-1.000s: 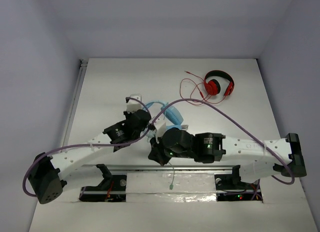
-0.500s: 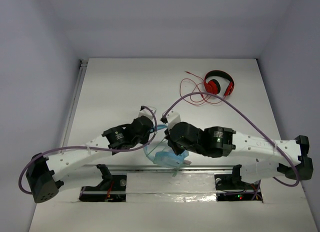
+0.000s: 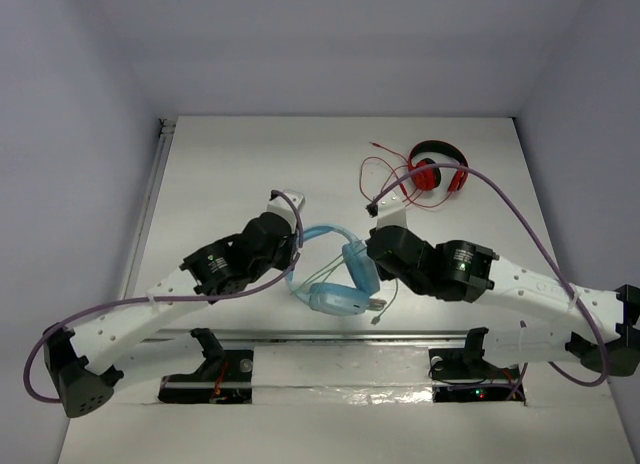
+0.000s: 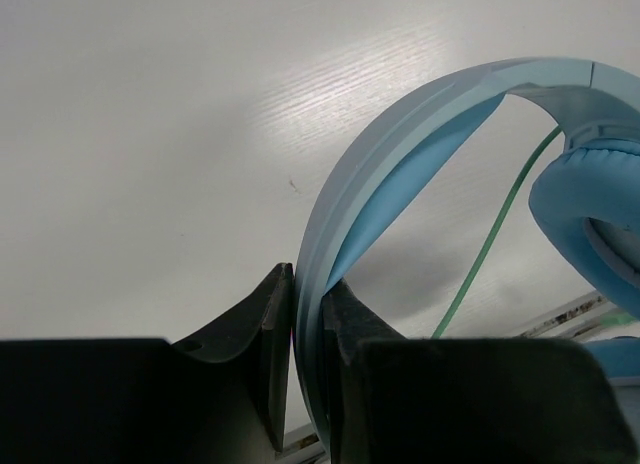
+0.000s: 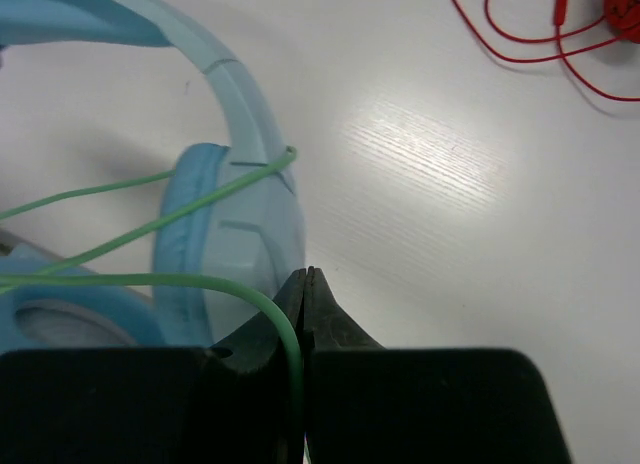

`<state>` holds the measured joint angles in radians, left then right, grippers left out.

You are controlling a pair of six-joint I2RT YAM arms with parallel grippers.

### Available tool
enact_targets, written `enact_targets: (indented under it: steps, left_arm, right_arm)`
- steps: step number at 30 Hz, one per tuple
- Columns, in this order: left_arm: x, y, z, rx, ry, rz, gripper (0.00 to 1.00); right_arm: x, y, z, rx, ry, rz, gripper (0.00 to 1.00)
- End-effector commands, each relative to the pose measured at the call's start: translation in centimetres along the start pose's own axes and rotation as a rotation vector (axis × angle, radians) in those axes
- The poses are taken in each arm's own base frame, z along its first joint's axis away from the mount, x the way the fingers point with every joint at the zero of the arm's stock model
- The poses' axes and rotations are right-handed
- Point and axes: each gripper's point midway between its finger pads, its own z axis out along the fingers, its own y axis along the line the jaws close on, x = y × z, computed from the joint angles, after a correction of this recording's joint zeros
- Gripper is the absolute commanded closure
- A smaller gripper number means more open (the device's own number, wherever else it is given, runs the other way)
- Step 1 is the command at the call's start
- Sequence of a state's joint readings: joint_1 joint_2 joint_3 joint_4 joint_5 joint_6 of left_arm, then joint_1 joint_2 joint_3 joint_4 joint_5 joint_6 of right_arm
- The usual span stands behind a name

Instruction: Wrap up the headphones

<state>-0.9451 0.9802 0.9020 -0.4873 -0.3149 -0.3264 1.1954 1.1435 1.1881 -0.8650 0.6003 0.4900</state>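
The light blue headphones with big soft cups (image 3: 338, 299) are held up above the front of the white table (image 3: 220, 164), between the two arms. The left gripper (image 4: 308, 294) squeezes the blue headband (image 4: 400, 124). The right gripper (image 5: 305, 281) pinches the thin green cable (image 5: 150, 224). A moment ago both arms were bunched lower down. Now they have pulled apart and the cable crosses one cup, so the wrapping looks started.

On my overhead feed, a small pair of red-and-black headphones (image 3: 430, 173) lies at the far right of the white tabletop (image 3: 230, 174), its headband arched toward the back wall. Its thin red cable (image 3: 388, 180) sprawls in loose loops just to the left of the cups. My right wrist feed catches those loops in its top right corner. A silver rail (image 3: 340, 336) runs along the near edge.
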Motion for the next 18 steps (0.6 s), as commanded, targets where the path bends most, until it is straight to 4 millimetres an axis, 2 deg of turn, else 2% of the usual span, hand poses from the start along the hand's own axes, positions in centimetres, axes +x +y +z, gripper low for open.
enact_targets:
  steps: [1, 3, 6, 8, 11, 13, 16, 18]
  left_arm:
    - [-3.9, 0.7, -1.9, 0.023, -0.11, -0.044, 1.0]
    - [-4.7, 1.7, -2.1, -0.002, -0.132, -0.063, 1.0]
    - [-5.6, 0.5, -2.7, 0.079, -0.16, -0.057, 1.0]
    - [-5.4, 0.2, -2.8, 0.102, -0.152, -0.036, 1.0]
    - [-5.7, -0.9, -3.5, 0.18, -0.157, -0.017, 1.0]
    - [-6.0, -1.4, -4.0, 0.234, -0.164, -0.012, 1.0]
    - [-6.4, -1.9, -4.6, 0.305, -0.164, -0.01, 1.0]
    - [-7.4, -1.4, -4.9, 0.316, -0.189, -0.036, 1.0]
  right_arm:
    - [-2.0, -2.4, 0.1, 0.126, -0.105, 0.072, 1.0]
    - [-2.6, -2.4, 0.2, 0.131, -0.139, 0.09, 1.0]
    - [-3.5, -3.3, 0.7, 0.175, -0.185, 0.109, 1.0]
    - [-4.1, -4.5, 1.1, 0.211, -0.207, 0.131, 1.0]
    - [-4.9, -5.1, 1.6, 0.211, -0.244, 0.159, 0.99]
    - [-5.7, -6.5, 2.2, 0.231, -0.267, 0.194, 0.97]
    - [-6.3, -7.1, 2.9, 0.212, -0.279, 0.217, 0.95]
    - [-6.3, -6.6, 3.5, 0.183, -0.279, 0.221, 0.94]
